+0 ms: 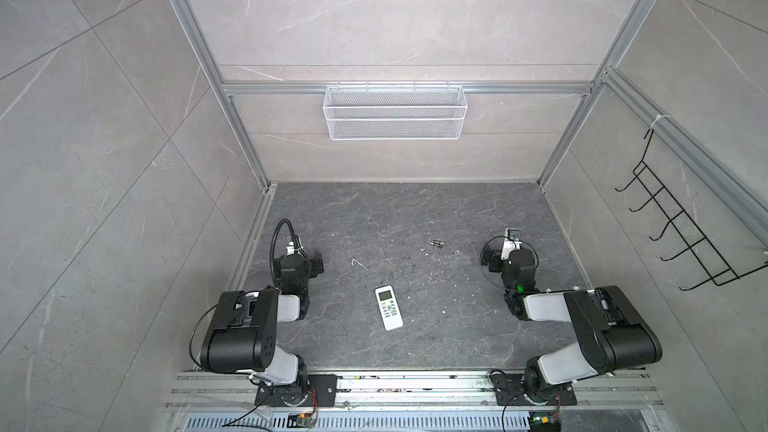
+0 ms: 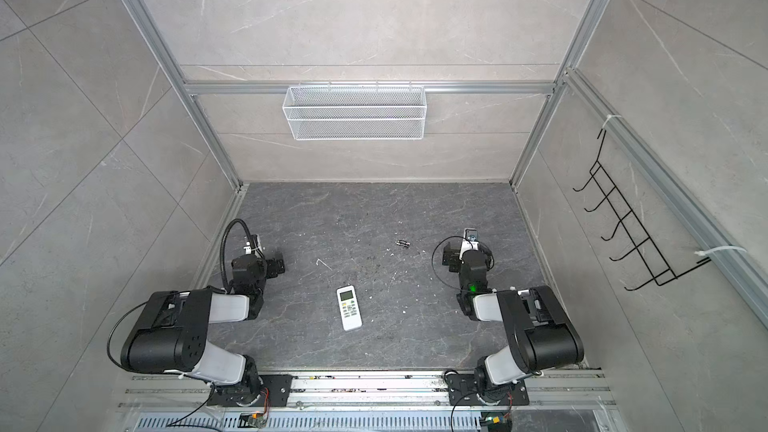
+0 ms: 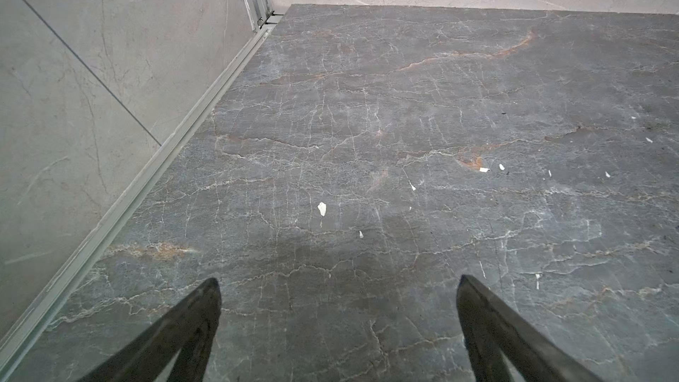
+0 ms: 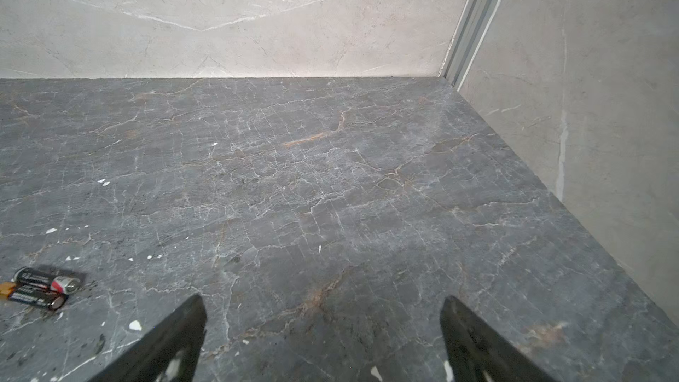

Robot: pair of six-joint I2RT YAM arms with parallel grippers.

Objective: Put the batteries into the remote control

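- The white, elongated plastic remote control (image 1: 389, 307) with a greenish screen lies flat, buttons up, in the lower centre of both top views, between the two arms. In this pose its back is hidden, so it probably has to be turned over before loading
- The two dark, slim cylindrical batteries (image 1: 436, 243) with metallic ends lie side by side and touching, right of centre in both top views. They are well apart from the remote control and nearer the right arm
- Left gripper (image 3: 338, 280): jaws spread wide, with only bare surface between them
- Right gripper (image 4: 321, 298): jaws spread wide, holding nothing. The batteries rest on the surface beside it, outside its span, so this arm looks better placed to fetch them
- Both arms sit folded at the lower left and lower right of the top views, touching neither item, so the task looks not yet begun
- Surface: dark grey, veined, stone-look tabletop (image 1: 415, 209), flecked with small white chips and dark specks
- Room: pale grey marbled wall panels (image 1: 104, 139) in aluminium framing. A white wire mesh basket (image 1: 395, 112) hangs on the back rail at upper centre, and a black wire hook rack (image 1: 685, 238) hangs on the right wall
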